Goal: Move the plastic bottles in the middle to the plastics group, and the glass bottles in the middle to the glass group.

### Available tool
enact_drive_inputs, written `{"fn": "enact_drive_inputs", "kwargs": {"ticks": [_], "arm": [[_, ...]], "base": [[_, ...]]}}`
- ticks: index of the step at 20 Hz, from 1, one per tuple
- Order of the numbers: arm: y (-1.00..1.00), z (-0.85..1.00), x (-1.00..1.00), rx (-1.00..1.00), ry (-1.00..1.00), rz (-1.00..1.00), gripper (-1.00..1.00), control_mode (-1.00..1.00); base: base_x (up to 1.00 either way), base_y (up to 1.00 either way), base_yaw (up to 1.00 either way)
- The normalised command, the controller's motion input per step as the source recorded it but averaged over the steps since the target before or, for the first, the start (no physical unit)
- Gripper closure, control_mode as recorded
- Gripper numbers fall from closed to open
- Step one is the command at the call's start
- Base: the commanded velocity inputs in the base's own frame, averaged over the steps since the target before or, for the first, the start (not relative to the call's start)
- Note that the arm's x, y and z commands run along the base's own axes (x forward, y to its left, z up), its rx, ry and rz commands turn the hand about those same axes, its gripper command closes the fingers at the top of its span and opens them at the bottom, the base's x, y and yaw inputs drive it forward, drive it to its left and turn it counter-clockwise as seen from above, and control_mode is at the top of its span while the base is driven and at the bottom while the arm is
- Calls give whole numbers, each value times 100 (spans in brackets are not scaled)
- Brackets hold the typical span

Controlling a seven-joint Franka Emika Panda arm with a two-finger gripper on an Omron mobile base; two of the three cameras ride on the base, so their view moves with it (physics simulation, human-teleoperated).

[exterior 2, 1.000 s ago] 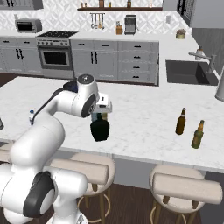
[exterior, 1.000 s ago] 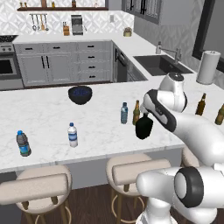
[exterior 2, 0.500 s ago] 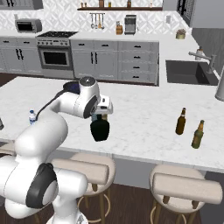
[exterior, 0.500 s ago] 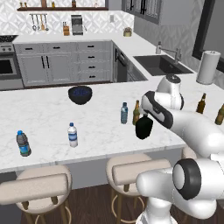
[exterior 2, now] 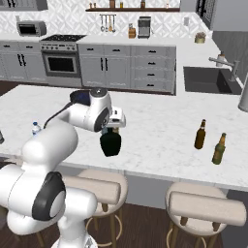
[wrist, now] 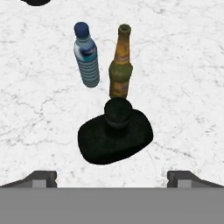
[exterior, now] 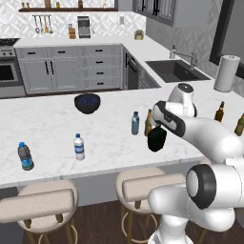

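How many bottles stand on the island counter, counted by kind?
Plastic water bottles: 3 (blue-label bottle, white-label bottle, grey-blue bottle)
Beer bottles: 3 (middle olive-green bottle, two at the far right)
Black squat bottle: 1
Total: 7

A matt black finish is seen on the squat bottle directly below the wide-open gripper (no shine is caught on its round body). Just beyond it, olive-green glass with a dull, worn-looking label is shown on the slim beer bottle. Beside that, ribbed translucent plastic is made out on the water bottle, topped by a smooth blue cap. Underneath them all, the counter is rendered as white marble, faintly grey-veined and smooth.
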Motion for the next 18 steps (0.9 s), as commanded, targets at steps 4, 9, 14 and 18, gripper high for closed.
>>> {"fn": "enact_drive_inputs", "kwargs": {"ticks": [4,9,14,18], "arm": [[0,-13,10,0,0,1,-100,-100],[0,-8,18,0,0,3,-100,-100],[0,-9,18,0,0,3,-100,-100],[0,-4,19,0,0,2,-100,-100]], "base": [[0,0,0],[0,0,0],[0,0,0],[0,0,0]]}}
